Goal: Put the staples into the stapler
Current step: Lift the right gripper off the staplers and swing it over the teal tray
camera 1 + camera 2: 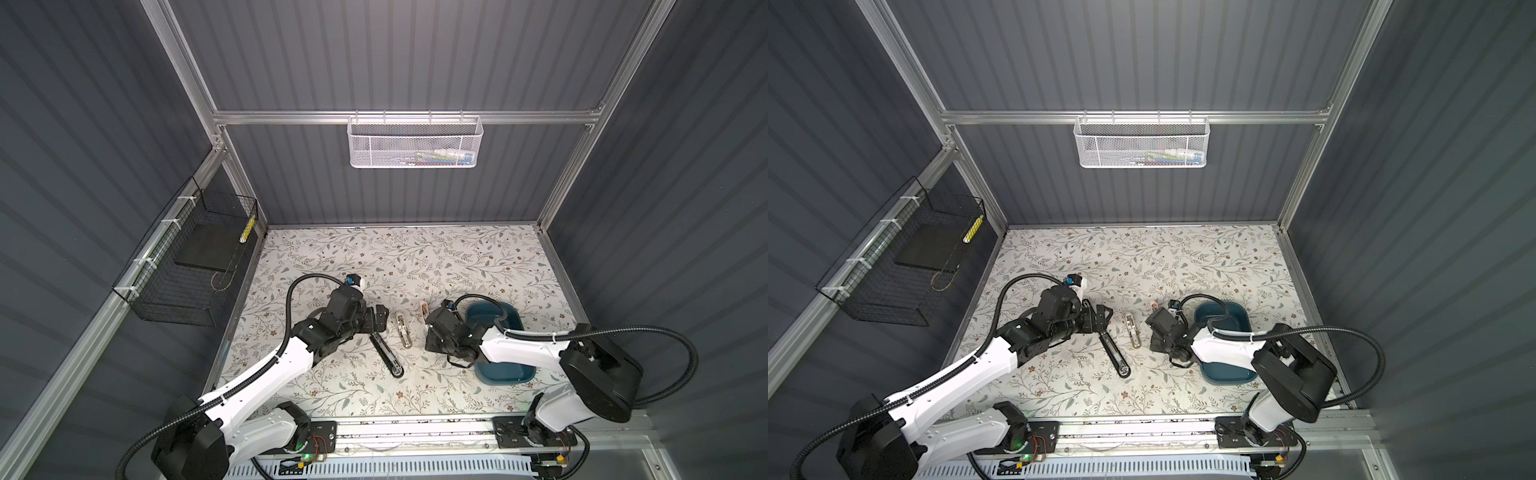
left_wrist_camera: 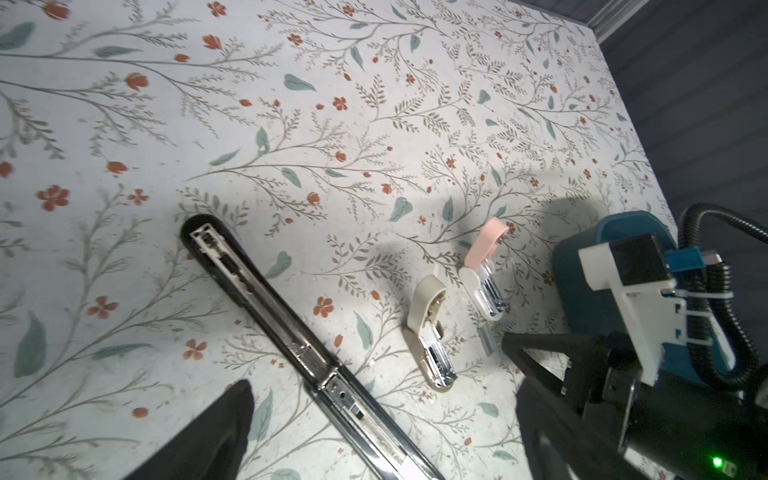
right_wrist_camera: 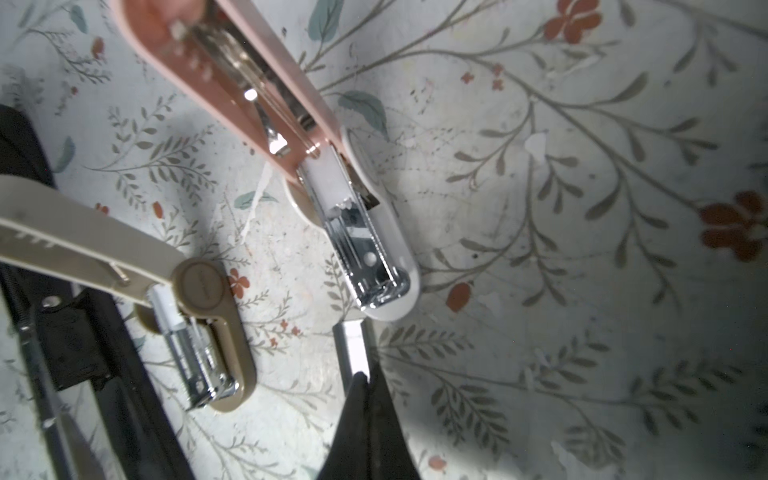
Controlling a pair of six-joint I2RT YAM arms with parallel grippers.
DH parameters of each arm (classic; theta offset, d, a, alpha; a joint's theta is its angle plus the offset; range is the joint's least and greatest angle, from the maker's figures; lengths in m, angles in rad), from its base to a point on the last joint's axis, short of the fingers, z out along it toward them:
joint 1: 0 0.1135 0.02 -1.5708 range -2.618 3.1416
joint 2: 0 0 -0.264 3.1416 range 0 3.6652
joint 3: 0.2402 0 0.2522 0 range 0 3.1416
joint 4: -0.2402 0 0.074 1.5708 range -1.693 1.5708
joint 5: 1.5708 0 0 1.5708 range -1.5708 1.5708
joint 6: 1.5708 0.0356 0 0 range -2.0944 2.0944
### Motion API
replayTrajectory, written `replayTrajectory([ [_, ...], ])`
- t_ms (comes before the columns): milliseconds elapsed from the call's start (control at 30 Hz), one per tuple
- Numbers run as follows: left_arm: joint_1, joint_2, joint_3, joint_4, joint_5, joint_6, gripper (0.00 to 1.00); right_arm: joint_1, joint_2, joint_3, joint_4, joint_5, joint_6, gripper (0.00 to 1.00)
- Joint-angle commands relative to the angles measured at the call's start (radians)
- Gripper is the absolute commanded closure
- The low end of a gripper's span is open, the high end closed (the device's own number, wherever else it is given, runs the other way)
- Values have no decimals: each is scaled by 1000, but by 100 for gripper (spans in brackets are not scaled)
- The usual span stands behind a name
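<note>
Overhead light is brightening the floral surface [image 1: 415, 257] in both top views while the grey walls [image 1: 415, 62] are sitting in gloom and the frame rails [image 1: 183, 62] are bowing toward the edges. In the right wrist view the pink stapler [image 3: 232, 83] is blurring up close, its chrome glaring.

Both top views look steeply down from high above the near edge onto the whole floral-patterned tabletop [image 1: 415, 257]. The wrist cameras sit low and close, sharing the pink-lidded plastic stapler [image 2: 484, 249] and short silvery staple strip [image 3: 352, 347].
</note>
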Motion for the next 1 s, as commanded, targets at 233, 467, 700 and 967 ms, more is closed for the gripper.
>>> replayTrajectory([
  [233, -24, -15, -7, 112, 105, -45, 1, -9, -183, -4, -63, 64, -55, 88],
  [467, -24, -76, -9, 65, 41, -46, 1, -9, -18, 111, -175, 66, -150, 74],
  [700, -24, -78, -2, 27, 26, -42, 1, -10, 112, 170, -165, 24, -178, 81],
  [967, -24, -93, -2, 11, 11, -41, 1, -10, 171, 179, -165, 23, -173, 85],
])
